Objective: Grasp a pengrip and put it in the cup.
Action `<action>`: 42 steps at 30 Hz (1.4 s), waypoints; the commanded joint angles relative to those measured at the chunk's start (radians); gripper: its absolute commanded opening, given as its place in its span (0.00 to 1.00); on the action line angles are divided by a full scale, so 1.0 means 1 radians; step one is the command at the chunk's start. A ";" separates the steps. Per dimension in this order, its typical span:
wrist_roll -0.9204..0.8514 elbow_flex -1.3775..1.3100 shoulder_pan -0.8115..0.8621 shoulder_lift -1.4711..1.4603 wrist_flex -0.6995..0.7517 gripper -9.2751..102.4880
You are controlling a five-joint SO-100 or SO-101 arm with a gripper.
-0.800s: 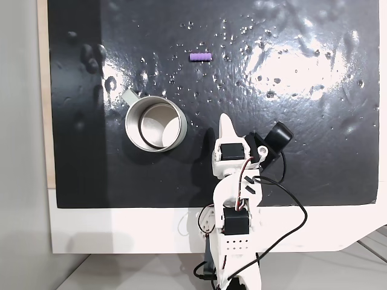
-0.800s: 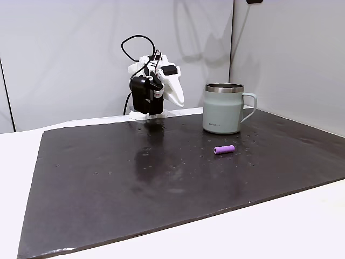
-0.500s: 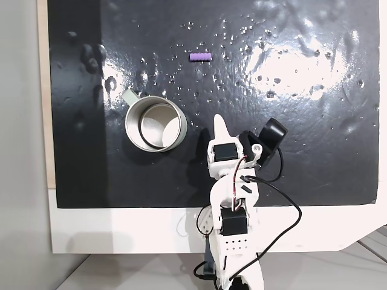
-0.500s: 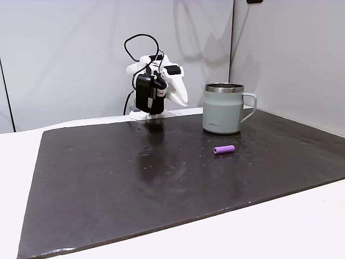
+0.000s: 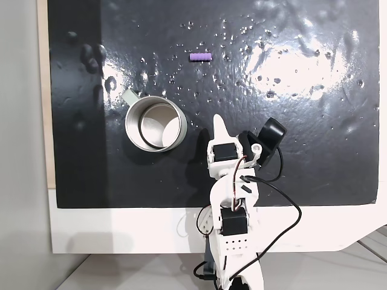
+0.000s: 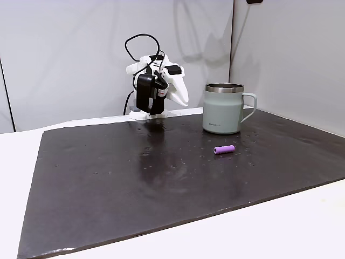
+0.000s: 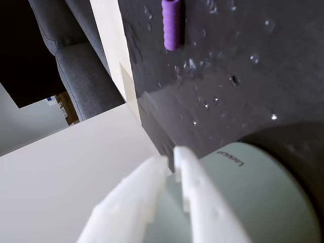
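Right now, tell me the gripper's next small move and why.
Probably reach forward across the black mat toward the small purple ribbed tube, opening the jaws on the way. The white gripper looks shut and hangs well short of the tube, which lies loose beyond the silvery metal cup.

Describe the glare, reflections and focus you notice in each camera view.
In a fixed view from above, white glare washes the mat; in a fixed view from the side, the arm reflects dimly in the mat; in the wrist view, the gripper is soft, the pengrip sharper.
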 commanded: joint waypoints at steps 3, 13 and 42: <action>-0.009 -0.163 -0.028 0.012 0.089 0.08; 0.012 -0.742 -0.084 -0.451 0.206 0.10; 0.144 -2.275 -0.020 -2.025 0.907 0.32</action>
